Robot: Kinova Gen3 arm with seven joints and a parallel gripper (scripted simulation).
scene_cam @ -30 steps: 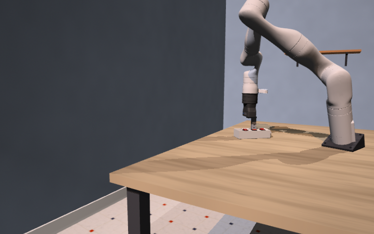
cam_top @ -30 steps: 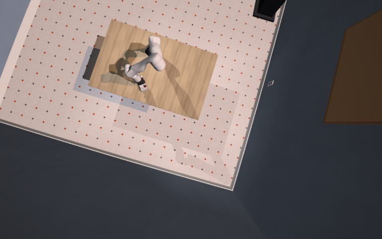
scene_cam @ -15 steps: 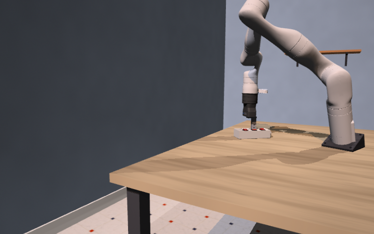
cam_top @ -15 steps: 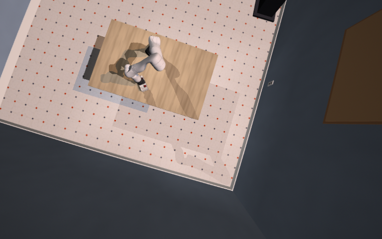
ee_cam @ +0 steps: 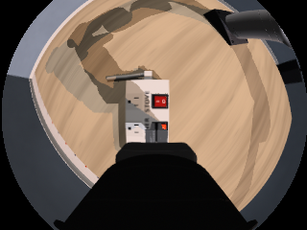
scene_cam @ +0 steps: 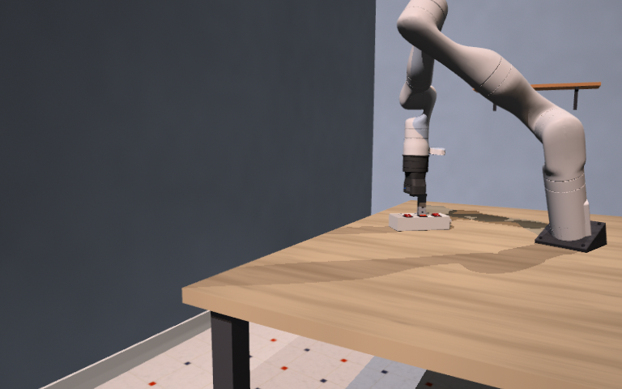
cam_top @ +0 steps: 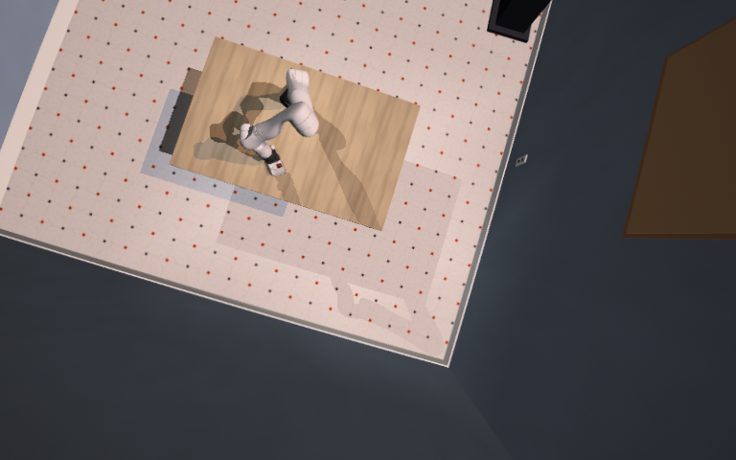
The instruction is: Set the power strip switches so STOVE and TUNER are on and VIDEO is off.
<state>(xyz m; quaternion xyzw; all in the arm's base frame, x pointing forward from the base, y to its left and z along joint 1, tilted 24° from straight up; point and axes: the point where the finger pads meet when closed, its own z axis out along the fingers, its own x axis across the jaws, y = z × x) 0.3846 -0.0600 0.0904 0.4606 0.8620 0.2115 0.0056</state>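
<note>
A white power strip (scene_cam: 419, 221) lies flat on the wooden table, right way up, with three red rocker switches on top. It also shows in the overhead view (cam_top: 276, 167) and in the wrist view (ee_cam: 146, 113). My gripper (scene_cam: 420, 211) is shut and empty, pointing straight down with its fingertips on or just above the middle switch (scene_cam: 422, 215). In the wrist view the far switch (ee_cam: 160, 100) shows fully, the middle switch (ee_cam: 163, 126) only partly, and my gripper body hides the near one. The word STOVE can be read on one label.
The arm's base (scene_cam: 571, 236) stands on the table to the right of the strip. The table's left edge (scene_cam: 293, 250) is close to the strip. A dark wall stands to the left, and a shelf (scene_cam: 566, 86) hangs on the back wall.
</note>
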